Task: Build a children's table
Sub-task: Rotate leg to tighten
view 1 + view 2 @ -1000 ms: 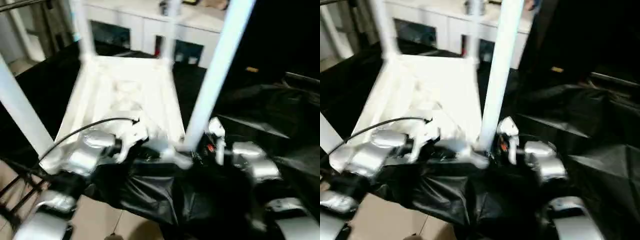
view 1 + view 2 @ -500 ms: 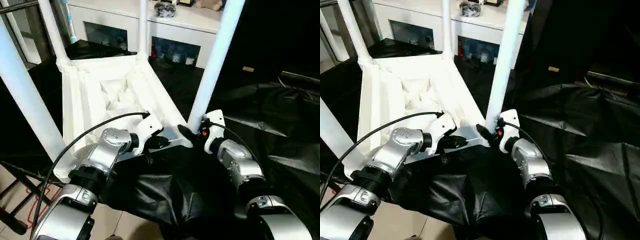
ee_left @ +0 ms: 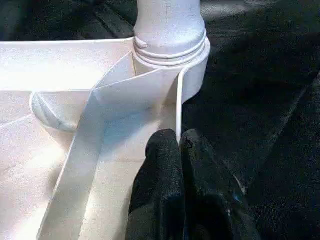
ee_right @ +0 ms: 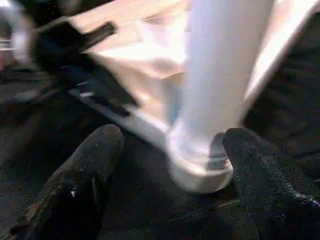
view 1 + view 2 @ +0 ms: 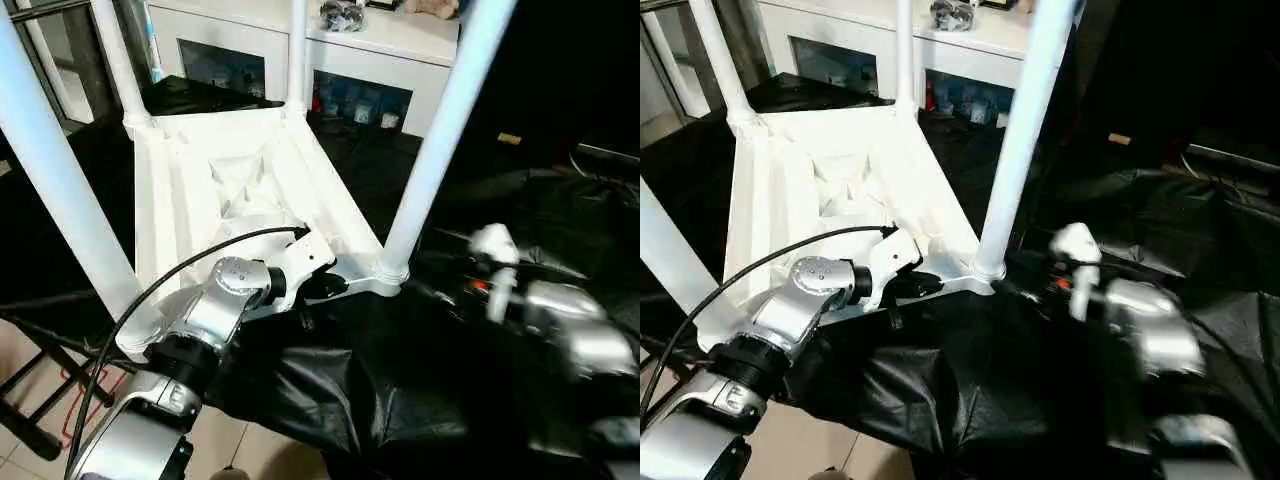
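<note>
The children's table lies upside down on a black sheet, its ribbed white tabletop [image 5: 200,190] facing up. Four white legs stand in the corner sockets: near right [image 5: 440,130], near left [image 5: 60,190], and two at the back [image 5: 120,60] [image 5: 297,50]. My left gripper [image 5: 335,288] is shut on the tabletop's thin front rim, just beside the near right socket [image 3: 170,45]. My right gripper [image 5: 1025,290] is open, to the right of that leg's base. Its two black fingers [image 4: 85,170] stand wide on either side of the socket [image 4: 200,170].
A white cabinet [image 5: 380,50] with glass doors runs along the back. The crumpled black sheet [image 5: 350,380] covers the support and hangs over its front edge. A black frame [image 5: 30,400] stands on the tiled floor at lower left. A black cable [image 5: 150,290] loops over my left forearm.
My right gripper has drawn back to the right, away from the near right leg's base, and its fingers have spread wider. The left gripper keeps its hold on the rim.
</note>
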